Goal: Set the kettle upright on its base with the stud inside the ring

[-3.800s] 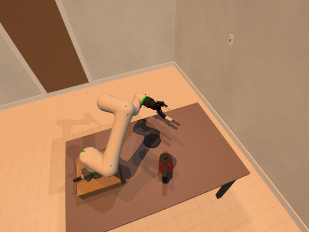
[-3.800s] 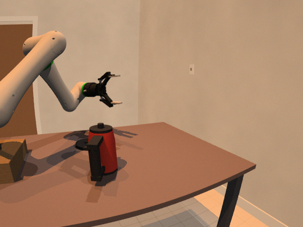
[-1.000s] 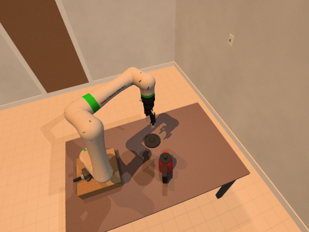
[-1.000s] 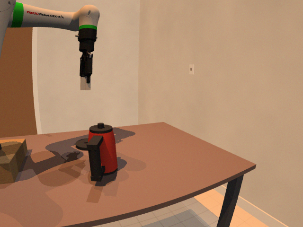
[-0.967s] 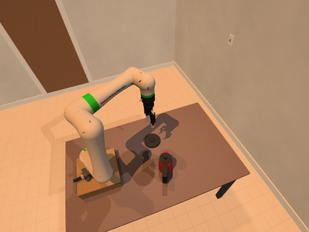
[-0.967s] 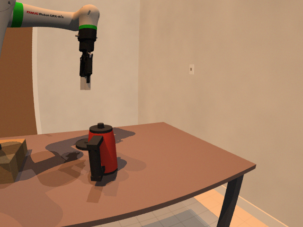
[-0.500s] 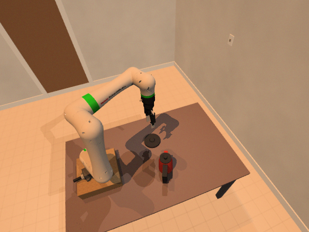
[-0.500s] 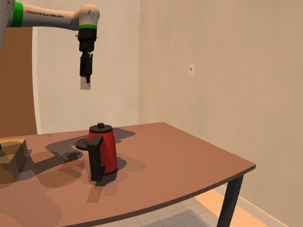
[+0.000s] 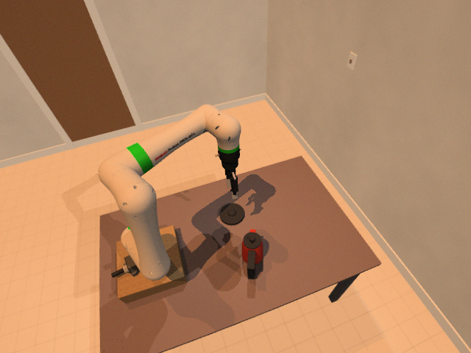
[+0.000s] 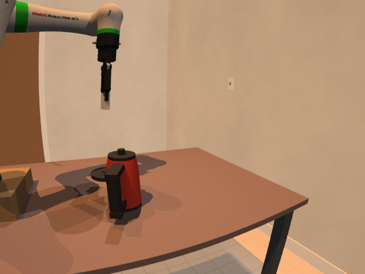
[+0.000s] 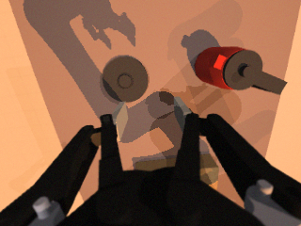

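Observation:
The red kettle (image 9: 252, 248) with a black lid and black handle stands upright on the brown table, apart from its base. It also shows in the exterior view (image 10: 123, 184) and at the upper right of the wrist view (image 11: 226, 67). The dark round base (image 9: 231, 213) with its centre stud lies flat on the table behind the kettle; it also shows in the exterior view (image 10: 98, 174) and in the wrist view (image 11: 125, 79). My gripper (image 9: 234, 195) (image 10: 105, 103) hangs high above the table, over the base. Its fingers stand partly open with nothing between them.
The arm's foot sits on a wooden block (image 9: 150, 265) at the table's left end. The table's edge runs close to the right wall.

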